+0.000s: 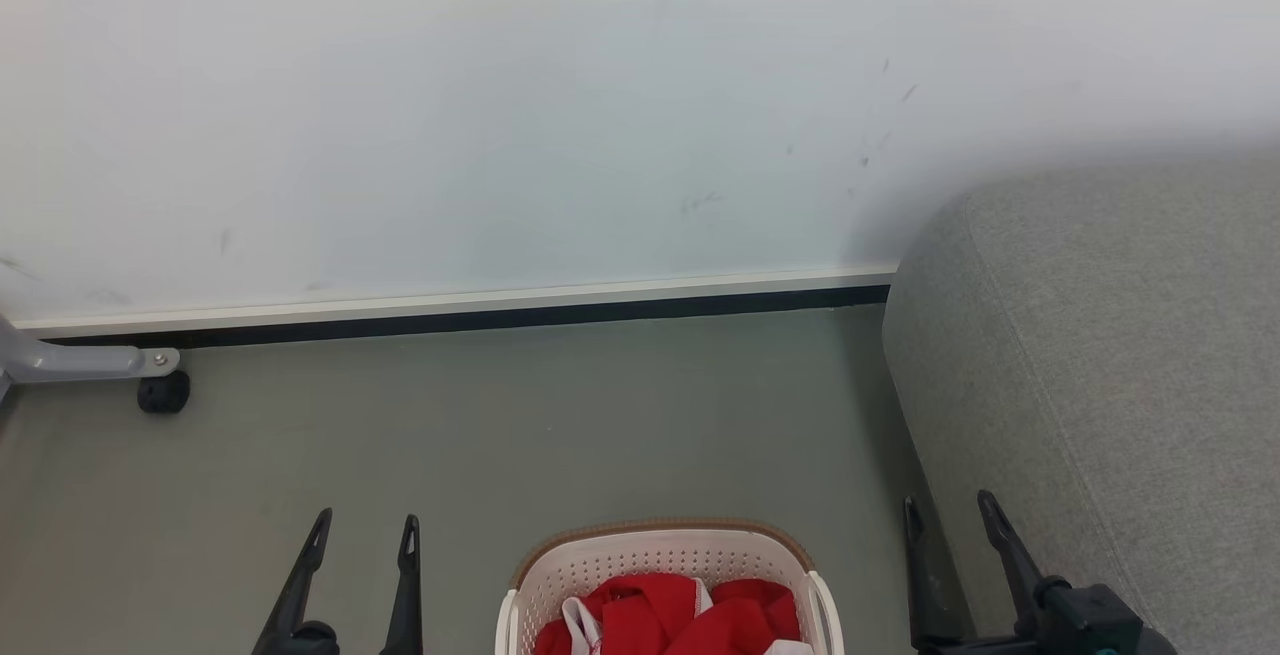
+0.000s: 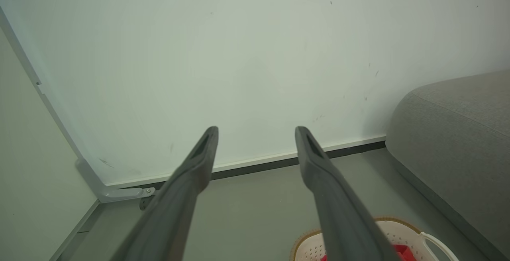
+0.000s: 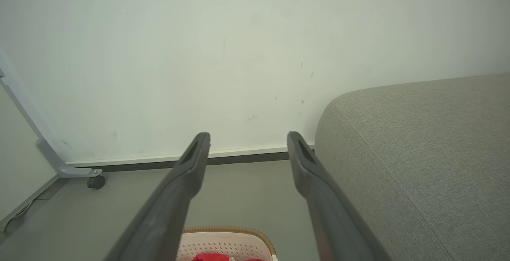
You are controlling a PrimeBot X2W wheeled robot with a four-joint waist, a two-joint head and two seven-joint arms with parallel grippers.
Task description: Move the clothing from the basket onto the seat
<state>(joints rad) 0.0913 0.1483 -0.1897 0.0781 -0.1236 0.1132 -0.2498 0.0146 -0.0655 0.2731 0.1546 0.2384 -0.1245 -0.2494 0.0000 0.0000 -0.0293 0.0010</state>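
Both pairs of jaws gape empty; a snagged pull on the clothing [image 1: 725,623] could tip the light basket [image 1: 640,560].

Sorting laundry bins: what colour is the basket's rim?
Brown; the basket rim shows best in the head view.

A sparse, home-like room: a grey sofa [image 1: 1100,355] against a scuffed white wall [image 1: 500,115], a laundry basket [image 1: 660,550] on grey floor [image 1: 550,415].

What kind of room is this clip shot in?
Probably a home-style room or test space: grey sofa seat beside a plain white wall, laundry basket of red clothing on the floor.
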